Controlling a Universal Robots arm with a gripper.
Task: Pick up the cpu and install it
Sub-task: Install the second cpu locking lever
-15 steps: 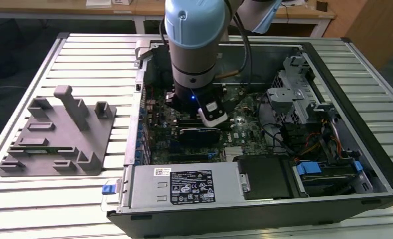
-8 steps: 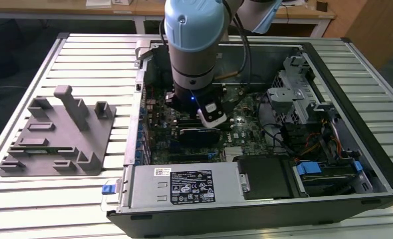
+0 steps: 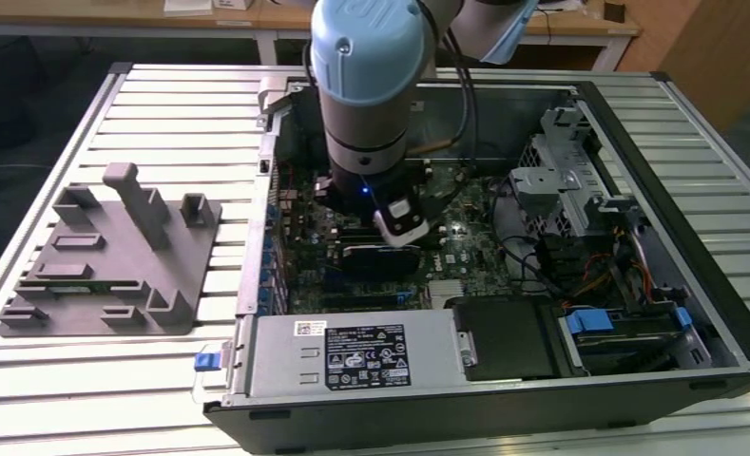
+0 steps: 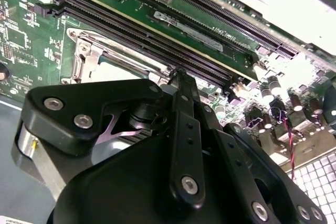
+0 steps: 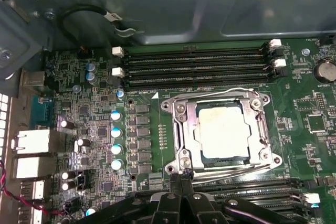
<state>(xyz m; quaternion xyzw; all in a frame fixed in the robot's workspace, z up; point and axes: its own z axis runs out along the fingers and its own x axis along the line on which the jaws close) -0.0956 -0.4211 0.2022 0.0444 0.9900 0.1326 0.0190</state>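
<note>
— Nearest to the lens we see the gripper [image 4: 181, 85], black and bolted, in the second wrist view. Its fingers [image 4: 184, 129] look pressed together, with nothing between them.

— And the cpu [image 5: 223, 128]?

— We find it in the first wrist view, pale silver, lying flat inside the metal socket frame [image 5: 178, 129] on the green motherboard [image 5: 79, 77]. The gripper is just at the frame's edge, not touching the chip as far as we can tell.

— What about the surface around?

— In the exterior view the open computer case [image 3: 628, 370] lies on a ribbed white table [image 3: 172, 95]. At nine o'clock from the case stands a grey fixture block [image 3: 108, 256]. At twelve o'clock, behind the table, we see wooden desks [image 3: 578, 28] and a dark floor.
</note>
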